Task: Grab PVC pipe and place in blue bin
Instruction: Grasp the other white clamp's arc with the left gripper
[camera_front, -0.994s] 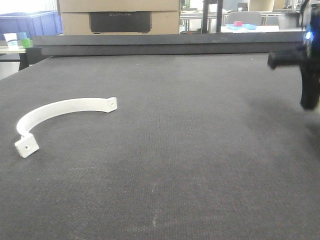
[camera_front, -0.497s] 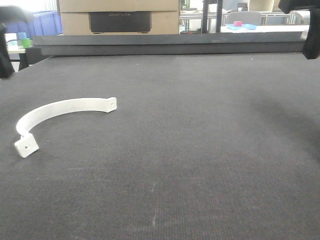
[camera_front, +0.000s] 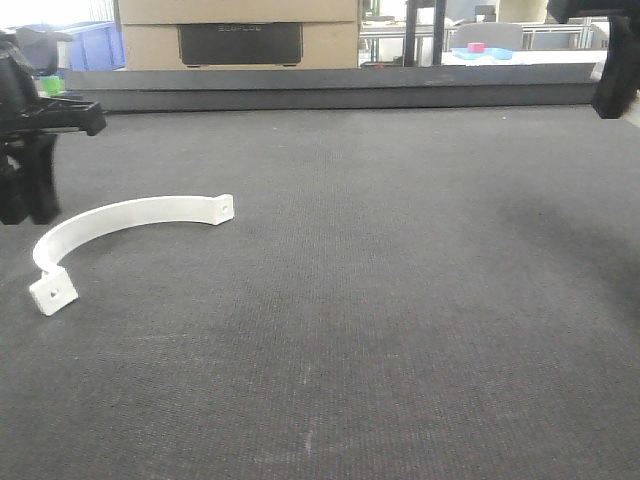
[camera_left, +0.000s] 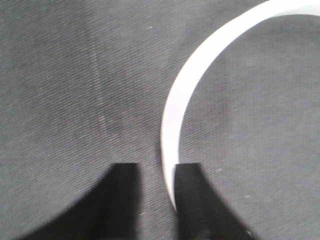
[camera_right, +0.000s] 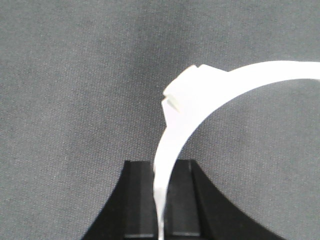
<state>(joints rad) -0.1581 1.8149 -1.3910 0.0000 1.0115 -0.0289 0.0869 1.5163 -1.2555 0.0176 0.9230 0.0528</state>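
Observation:
A white curved PVC pipe piece (camera_front: 130, 212) with flat tabs at both ends lies on the dark mat at the left. My left gripper (camera_front: 25, 212) hangs low just left of its curve. In the left wrist view the left gripper (camera_left: 156, 167) is open; the white piece (camera_left: 175, 115) runs down between the jaws, against the right finger (camera_left: 192, 195). My right gripper (camera_right: 160, 162) is shut on a second white curved piece (camera_right: 200, 105) and holds it above the mat. In the front view the right gripper (camera_front: 612, 70) is high at the top right corner; its piece is hidden there.
A blue crate (camera_front: 85, 45) stands behind the table's far left. A cardboard box with a black unit (camera_front: 240, 35) sits behind the far edge (camera_front: 330, 95). The dark mat (camera_front: 400, 300) covers the whole table.
My left arm has come in from the left and dropped down beside the white piece on the mat. My right arm has risen from mid height to the top right corner.

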